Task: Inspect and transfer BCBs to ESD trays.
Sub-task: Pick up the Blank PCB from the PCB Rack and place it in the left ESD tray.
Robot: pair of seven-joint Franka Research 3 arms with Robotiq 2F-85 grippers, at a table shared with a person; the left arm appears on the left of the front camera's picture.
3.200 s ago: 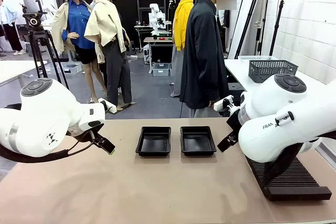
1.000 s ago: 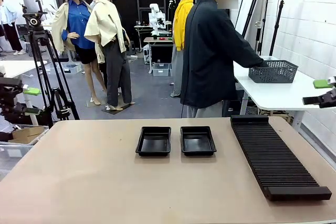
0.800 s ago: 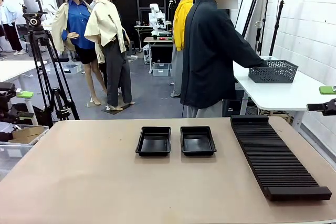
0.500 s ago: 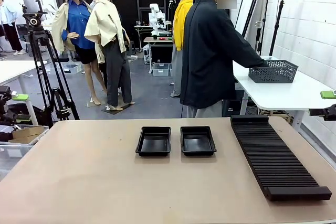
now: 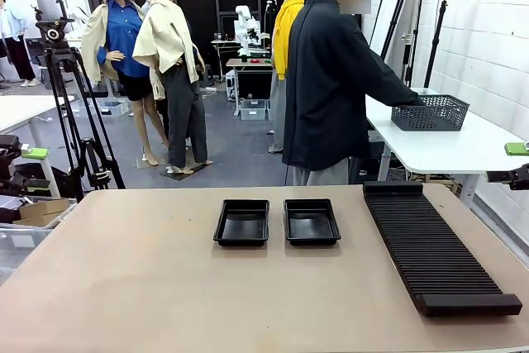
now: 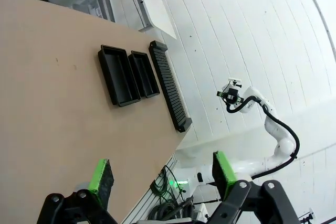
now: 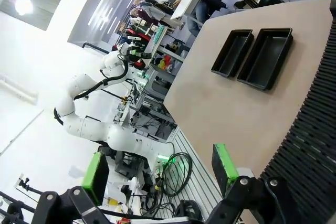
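Two ESD trays (image 5: 241,225) just beside each other at the middle of the table (image 5: 124,287), a narrow gap between, both bare inside. Near them on the robot's right, a long ribbed rack (image 5: 438,254), slots vacant as far as can be told. Left gripper (image 6: 161,170) out wide of the table's left edge, jaws spread, holding nothing; right gripper (image 7: 159,166) out past the right edge, likewise spread and bare. Across the table, a person's sleeve (image 5: 388,88) stretched to a mesh basket (image 5: 430,112) on a white side table (image 5: 446,146). Looks like the very start: no transfer begun, first of the BCBs probably due from that basket. Calls next for a board brought within reach, a check of its faces, then a light pinch by the edges and a level lowering into a tray.
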